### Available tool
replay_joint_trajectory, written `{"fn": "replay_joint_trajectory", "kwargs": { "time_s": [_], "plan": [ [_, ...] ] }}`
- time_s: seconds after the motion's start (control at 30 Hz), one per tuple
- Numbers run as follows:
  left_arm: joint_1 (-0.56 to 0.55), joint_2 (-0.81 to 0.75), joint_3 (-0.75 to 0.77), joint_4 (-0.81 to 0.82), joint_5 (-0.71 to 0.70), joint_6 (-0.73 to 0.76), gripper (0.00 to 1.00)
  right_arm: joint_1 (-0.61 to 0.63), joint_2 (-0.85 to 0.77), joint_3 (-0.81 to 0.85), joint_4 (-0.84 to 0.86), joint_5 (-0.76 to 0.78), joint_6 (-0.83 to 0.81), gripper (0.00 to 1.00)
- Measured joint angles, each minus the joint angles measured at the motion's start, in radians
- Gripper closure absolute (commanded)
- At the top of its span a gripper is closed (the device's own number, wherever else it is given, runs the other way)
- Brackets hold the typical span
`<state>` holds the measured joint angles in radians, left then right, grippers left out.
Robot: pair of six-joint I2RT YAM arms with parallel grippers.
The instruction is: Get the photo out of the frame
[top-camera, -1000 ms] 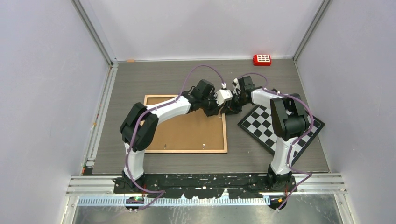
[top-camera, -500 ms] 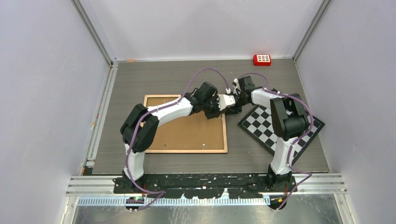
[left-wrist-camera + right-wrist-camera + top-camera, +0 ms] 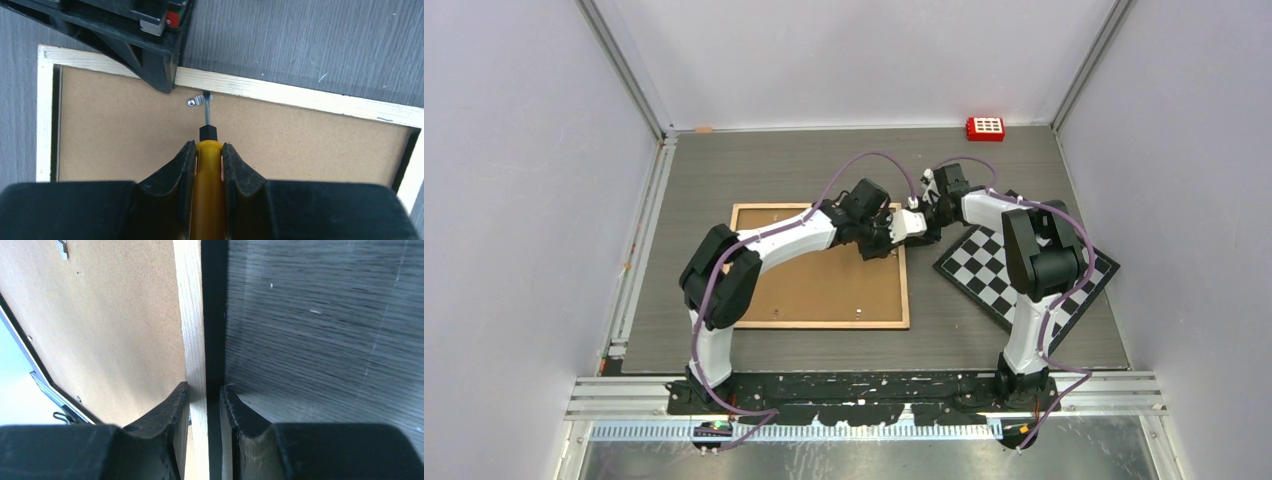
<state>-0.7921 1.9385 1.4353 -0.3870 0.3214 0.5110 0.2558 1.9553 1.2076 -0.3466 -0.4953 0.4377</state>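
Face down on the grey table, left of centre, lies the frame, its brown backing board showing inside a pale wood rim. With that side up we cannot see the photo in any view. We find the left gripper reaching over the frame's far right part, its jaws nearly closed around the yellow handle of a screwdriver, one finger pressed to each side of it. The thin shaft points toward the rim, and its tip meets a small metal tab sitting on the board just inside the rim. The right gripper comes in from the other side, at the frame's right edge near the far corner. Its jaws stand a narrow way apart and straddle the rim, one finger on the board side and the other on the black outer side. Both look pressed against the wood, so we read it as a grip on the frame. In the left wrist view its black finger rests on the rim just beside the tab. A checkerboard lies at an angle to the right of the frame, near it but apart, partly under the right arm. A red block sits well away at the table's far edge.
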Motion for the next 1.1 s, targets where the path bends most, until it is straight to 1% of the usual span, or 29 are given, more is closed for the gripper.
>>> {"fn": "replay_joint_trajectory", "kwargs": {
  "time_s": [0.4, 1.1],
  "plan": [
    [-0.005, -0.009, -0.008, -0.051, -0.016, 0.003, 1.0, 0.0, 0.0, 0.0, 0.0, 0.0, 0.0, 0.99],
    [-0.01, -0.013, -0.014, -0.099, -0.146, -0.032, 1.0, 0.0, 0.0, -0.004, 0.006, -0.001, 0.003, 1.0]
  ]
}}
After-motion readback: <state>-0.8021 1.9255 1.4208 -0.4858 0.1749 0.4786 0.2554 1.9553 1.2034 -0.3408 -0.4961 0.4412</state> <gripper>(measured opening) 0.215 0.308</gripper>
